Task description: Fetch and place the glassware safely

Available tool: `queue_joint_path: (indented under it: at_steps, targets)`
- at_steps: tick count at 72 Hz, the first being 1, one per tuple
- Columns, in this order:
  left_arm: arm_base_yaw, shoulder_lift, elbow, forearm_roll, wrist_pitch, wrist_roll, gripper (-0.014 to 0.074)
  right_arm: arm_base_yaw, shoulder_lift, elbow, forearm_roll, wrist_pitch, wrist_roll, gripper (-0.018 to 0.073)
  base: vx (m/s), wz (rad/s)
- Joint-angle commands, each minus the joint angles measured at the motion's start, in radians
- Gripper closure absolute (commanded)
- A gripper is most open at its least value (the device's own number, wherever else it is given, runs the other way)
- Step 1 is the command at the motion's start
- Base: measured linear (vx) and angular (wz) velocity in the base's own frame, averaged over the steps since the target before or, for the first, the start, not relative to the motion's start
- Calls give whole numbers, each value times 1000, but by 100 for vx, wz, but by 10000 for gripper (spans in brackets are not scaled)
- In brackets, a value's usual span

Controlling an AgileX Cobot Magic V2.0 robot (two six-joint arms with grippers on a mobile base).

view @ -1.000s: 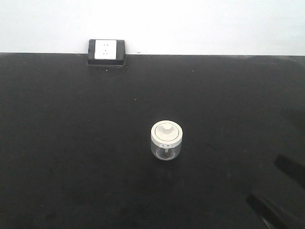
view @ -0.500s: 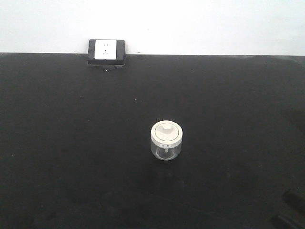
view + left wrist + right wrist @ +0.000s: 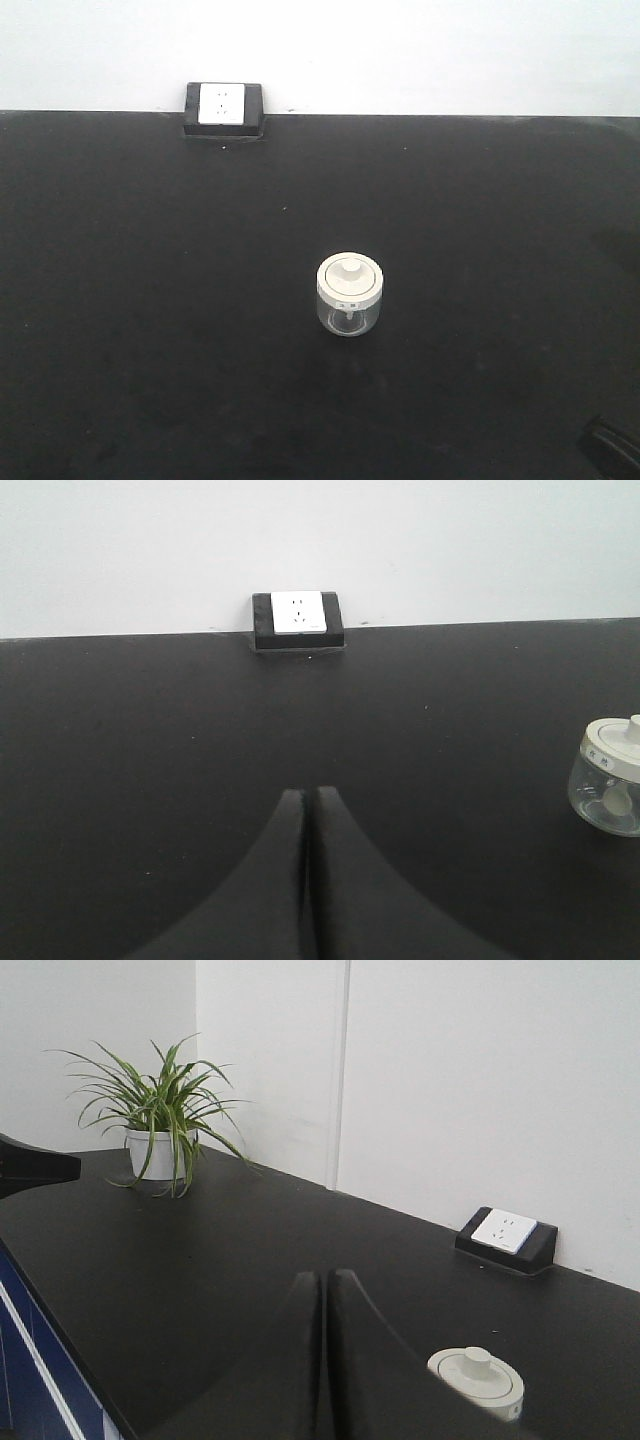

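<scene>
The glassware (image 3: 349, 293) is a small clear jar with an off-white knobbed lid, upright on the black table (image 3: 150, 300) near the middle. Nothing touches it. My left gripper (image 3: 307, 792) is shut and empty, low over the table, and the jar (image 3: 610, 790) stands well to its right at the frame's edge. My right gripper (image 3: 326, 1275) is also shut and empty. The jar's lid (image 3: 476, 1377) shows just past its right finger, partly hidden behind it. In the front view only a dark bit of the right arm (image 3: 610, 445) shows in the bottom right corner.
A black-framed white socket (image 3: 223, 107) sits at the table's far edge against the white wall. A potted green plant (image 3: 160, 1125) stands at the far left end. A dark arm part (image 3: 35, 1165) pokes in at the left. The table's near edge (image 3: 60, 1350) drops off.
The right arm's dark fingers have drawn back down and right out of the front view, leaving only a sliver in the corner. The jar has not moved.
</scene>
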Motion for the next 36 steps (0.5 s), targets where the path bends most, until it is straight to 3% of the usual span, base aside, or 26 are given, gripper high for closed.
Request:
queue_joint_path:
  at_steps: [1, 28, 36]
  targets:
    - [-2, 19, -29, -12, -71, 2, 603, -2, 11, -25, 4, -48, -7, 567, 0, 0]
    - [-2, 17, 5, -8, -99, 2, 603, -2, 11, -25, 4, -48, -7, 567, 0, 0]
    - [-2, -26, 80, 84, -162, -6, 603, -2, 11, -25, 4, -48, -7, 567, 0, 0]
